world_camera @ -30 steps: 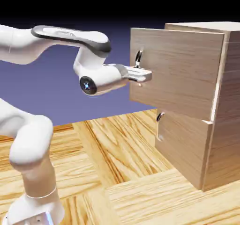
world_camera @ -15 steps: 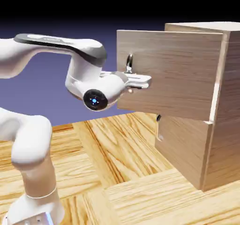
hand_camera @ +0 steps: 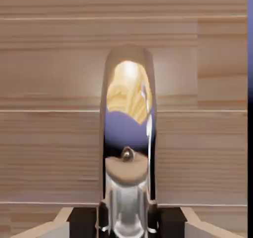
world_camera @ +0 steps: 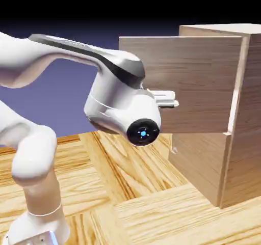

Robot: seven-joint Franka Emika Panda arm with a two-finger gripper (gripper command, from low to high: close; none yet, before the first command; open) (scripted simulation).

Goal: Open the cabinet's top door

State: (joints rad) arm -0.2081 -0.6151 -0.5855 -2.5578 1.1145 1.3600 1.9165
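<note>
Gripping the curved silver handle, the end effector has its fingers closed about it. Top door stands swung out from the cabinet, above the lower panel. No readable writing or labels.

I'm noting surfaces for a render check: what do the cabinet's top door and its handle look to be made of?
Top door: apparently wood or a wood-look veneer, smooth, in light brown, given the fine streaky grain.
Handle: probably polished metal, perhaps chrome, since it mirrors its surroundings in curved reflections.
</note>
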